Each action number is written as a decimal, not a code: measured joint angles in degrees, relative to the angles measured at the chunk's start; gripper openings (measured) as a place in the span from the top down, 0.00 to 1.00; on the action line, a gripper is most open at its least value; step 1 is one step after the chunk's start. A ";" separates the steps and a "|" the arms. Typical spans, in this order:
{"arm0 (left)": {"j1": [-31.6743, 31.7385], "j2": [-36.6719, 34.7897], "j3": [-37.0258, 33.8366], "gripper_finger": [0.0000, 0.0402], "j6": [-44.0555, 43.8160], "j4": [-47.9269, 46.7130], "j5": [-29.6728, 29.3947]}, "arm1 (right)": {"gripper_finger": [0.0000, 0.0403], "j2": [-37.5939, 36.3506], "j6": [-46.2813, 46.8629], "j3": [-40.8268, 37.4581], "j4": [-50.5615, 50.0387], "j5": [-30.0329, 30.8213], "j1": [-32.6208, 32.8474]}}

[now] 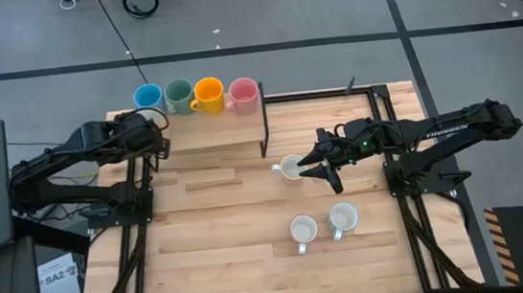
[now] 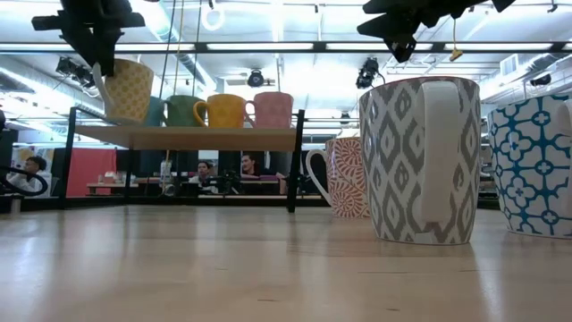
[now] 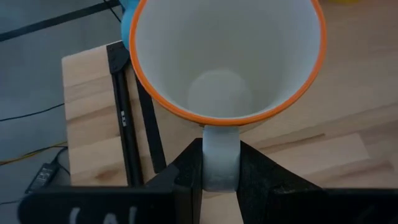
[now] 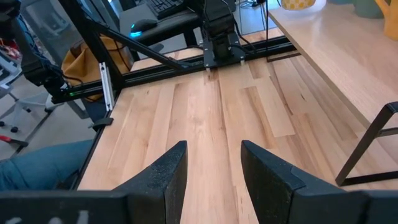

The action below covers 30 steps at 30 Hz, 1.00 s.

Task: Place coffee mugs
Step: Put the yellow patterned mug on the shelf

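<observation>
A cream mug with an orange rim (image 3: 227, 59) hangs by its handle in the left gripper (image 3: 219, 165), whose fingers are clamped on that handle, above the left end of a raised wooden shelf (image 1: 212, 130). Just beyond it on the shelf stand blue (image 1: 148, 97), green (image 1: 178, 95), yellow (image 1: 208, 94) and pink (image 1: 243, 93) mugs. The right gripper (image 1: 314, 168) hovers open beside a white mug (image 1: 290, 169) on the table (image 1: 223, 246); two more white mugs (image 1: 323, 224) stand nearer its front edge.
</observation>
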 joint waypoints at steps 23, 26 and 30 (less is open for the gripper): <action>3.31 2.87 0.02 0.81 -2.10 1.67 0.95 | 0.61 0.00 0.00 0.00 0.02 -0.02 0.00; 3.32 3.43 0.02 0.81 -2.07 1.61 0.81 | 0.61 0.00 0.00 0.00 0.00 -0.02 0.00; 3.65 3.81 0.02 0.81 -2.02 1.36 0.76 | 0.61 0.00 0.00 0.00 0.03 -0.02 0.00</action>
